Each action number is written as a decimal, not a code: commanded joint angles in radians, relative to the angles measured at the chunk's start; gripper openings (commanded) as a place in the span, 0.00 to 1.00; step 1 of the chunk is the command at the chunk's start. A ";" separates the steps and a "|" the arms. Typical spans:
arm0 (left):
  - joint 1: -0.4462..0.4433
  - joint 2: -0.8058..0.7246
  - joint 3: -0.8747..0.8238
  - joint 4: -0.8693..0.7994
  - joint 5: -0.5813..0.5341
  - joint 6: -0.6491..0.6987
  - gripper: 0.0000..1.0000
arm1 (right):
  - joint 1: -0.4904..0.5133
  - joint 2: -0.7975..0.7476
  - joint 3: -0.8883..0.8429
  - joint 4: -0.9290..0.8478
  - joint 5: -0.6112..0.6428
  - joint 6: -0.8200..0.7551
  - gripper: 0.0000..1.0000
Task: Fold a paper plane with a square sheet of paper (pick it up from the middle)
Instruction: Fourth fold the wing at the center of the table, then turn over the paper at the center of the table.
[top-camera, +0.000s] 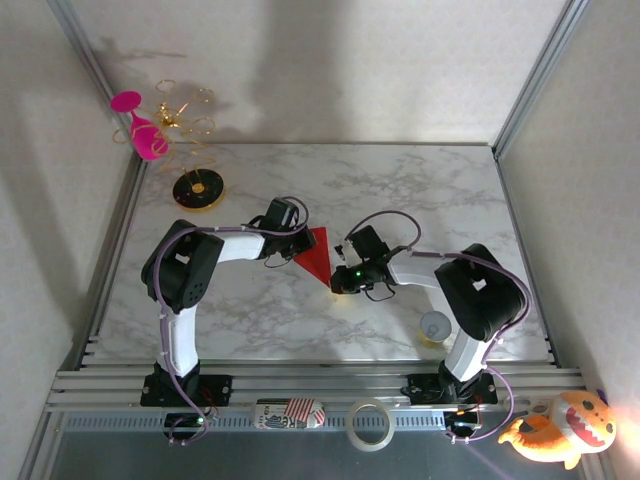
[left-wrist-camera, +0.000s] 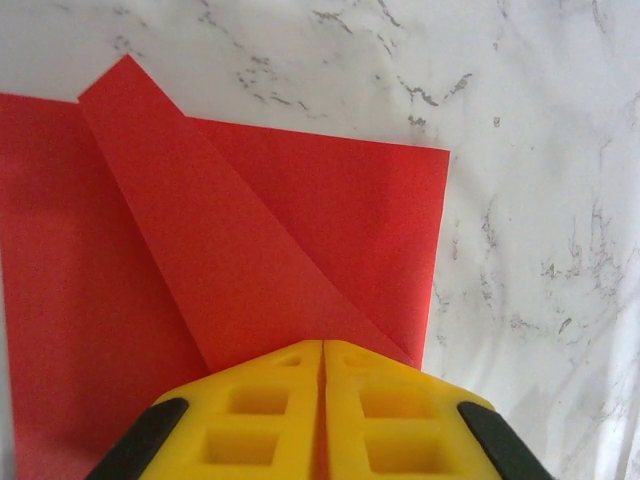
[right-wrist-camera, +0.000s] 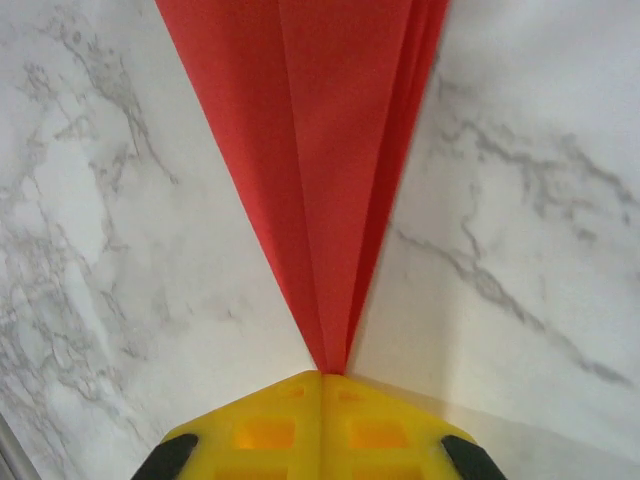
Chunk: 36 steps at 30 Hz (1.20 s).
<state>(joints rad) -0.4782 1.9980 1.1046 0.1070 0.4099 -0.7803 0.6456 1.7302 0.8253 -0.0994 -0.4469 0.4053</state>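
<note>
Folding looks to us well past its opening steps. The paper plane (top-camera: 316, 254) lies near the middle of the worktop (top-camera: 420, 190), between the two arms, and is already a narrow red wedge rather than a square. From the right wrist we see long layered flaps running side by side down to a sharp nose. From the left wrist we see the broad tail end, where one slanted flap lies over a squarer layer whose corner is not folded in. We judge the nose folds done and the rest outstanding: the tail side looks uneven, and no wings are raised, since the paper lies flat on the marble.

The left gripper (left-wrist-camera: 322, 352) has its jaws nearly together over the paper, well in from the tail edge. A thin red line shows in the seam between them, and we take it to be the paper lying beneath. The right gripper (right-wrist-camera: 322, 380) has its jaws fully together right at the nose tip. We cannot tell whether paper is caught between them or they only press on it.

As for containers, a pink wine glass (top-camera: 140, 128) hangs tilted on a gold wire stand (top-camera: 196, 188) at the far left, with nothing visible in it. A small round cup (top-camera: 435, 325) stands beside the right arm near the worktop's front edge, and its contents are too small to make out.
</note>
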 joint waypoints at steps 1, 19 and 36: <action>-0.002 0.044 0.014 -0.094 -0.059 0.031 0.12 | -0.001 -0.027 -0.019 -0.086 0.001 -0.019 0.05; 0.131 -0.320 -0.145 0.041 -0.081 -0.107 0.53 | -0.083 0.118 0.198 0.200 0.038 0.118 0.33; 0.209 -0.425 -0.337 0.181 0.025 -0.106 0.76 | -0.093 0.228 0.272 0.246 -0.063 0.104 0.10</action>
<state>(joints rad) -0.2844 1.6196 0.7902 0.2176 0.3878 -0.8883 0.5652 1.9480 1.0691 0.1207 -0.4797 0.5133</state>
